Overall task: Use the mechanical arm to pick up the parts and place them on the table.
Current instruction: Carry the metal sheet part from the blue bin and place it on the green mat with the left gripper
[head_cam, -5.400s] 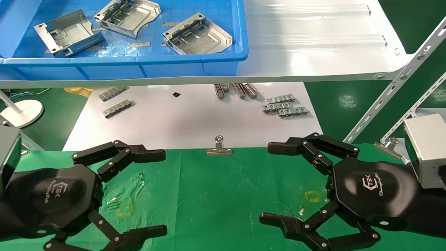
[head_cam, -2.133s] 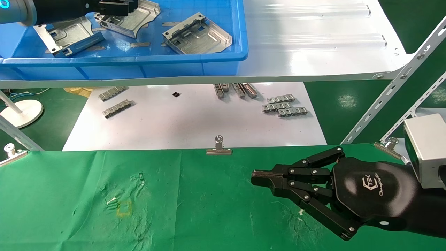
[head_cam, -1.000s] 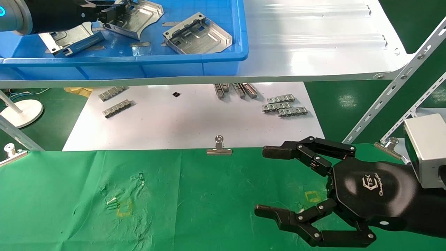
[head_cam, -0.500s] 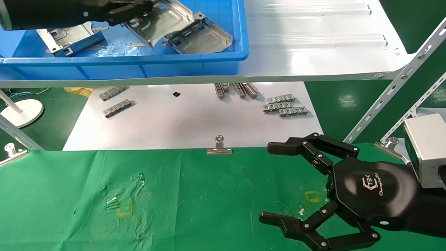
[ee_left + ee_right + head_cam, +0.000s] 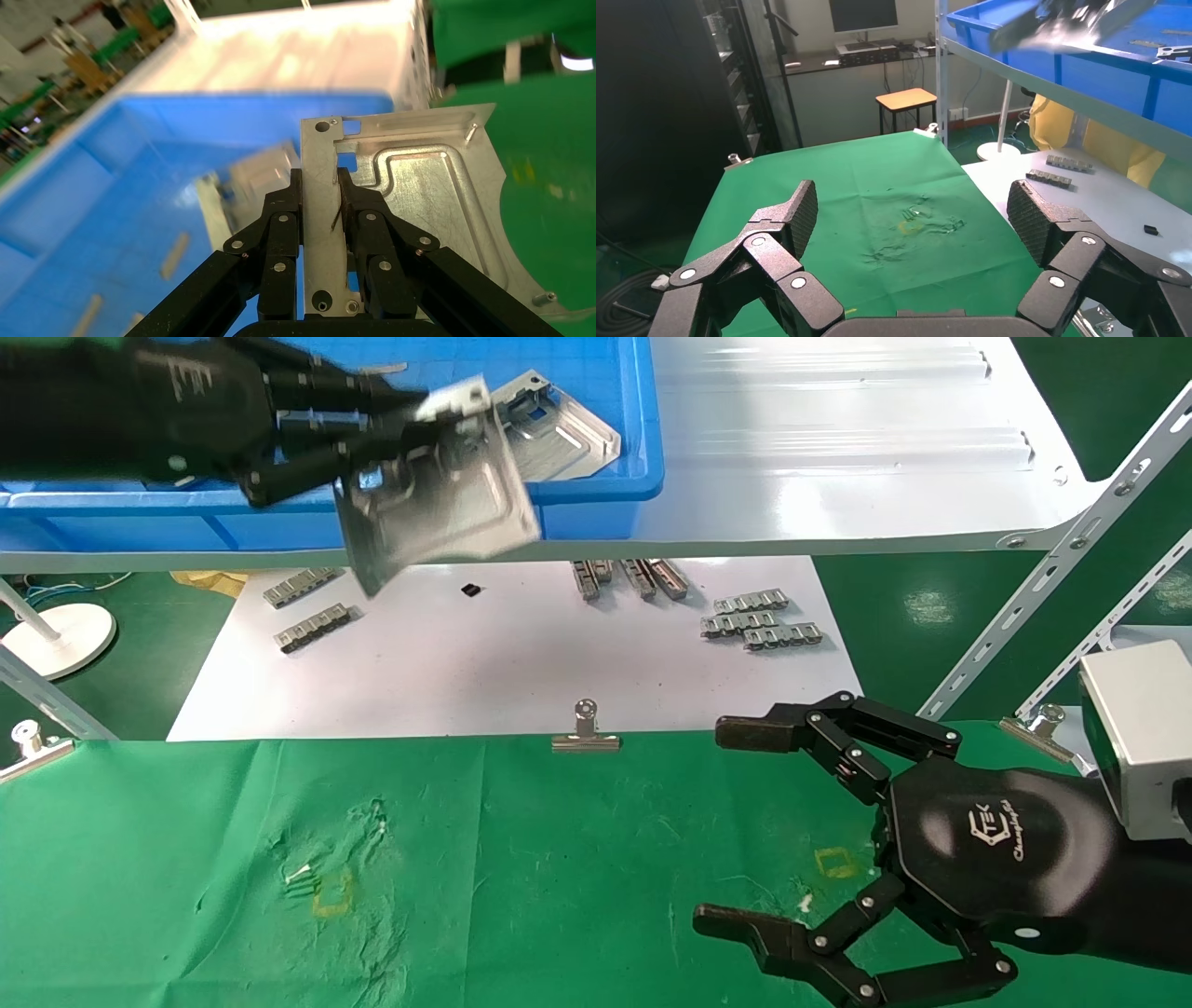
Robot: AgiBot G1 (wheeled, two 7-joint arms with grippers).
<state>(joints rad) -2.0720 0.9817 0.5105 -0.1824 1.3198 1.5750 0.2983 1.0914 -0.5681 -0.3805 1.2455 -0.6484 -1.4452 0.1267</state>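
Observation:
My left mechanical arm (image 5: 396, 430) is up at the far left, over the front rim of the blue bin (image 5: 596, 495), shut on one of the parts (image 5: 438, 500). In the left wrist view the black fingers (image 5: 281, 217) clamp the rim of this silver plate (image 5: 429, 203) from both sides. The plate hangs tilted in the air, past the bin's front wall. A second part (image 5: 568, 426) lies in the bin behind it. My right mechanical arm (image 5: 726, 826) hovers open and empty above the green-cloth table (image 5: 559, 859), near a yellow square mark (image 5: 835, 862).
The glossy white shelf (image 5: 838, 449) carries the bin. Below it a white board (image 5: 521, 663) holds grey link strips (image 5: 762, 621). A binder clip (image 5: 586, 733) pins the cloth's far edge. Slanted metal braces (image 5: 1052, 561) stand at right. Another yellow mark (image 5: 332, 894) is at left.
The left hand has lifted the plate out of the bin and carried it toward me over the front wall. The right hand shut, reopened, and has held still for the last half second.

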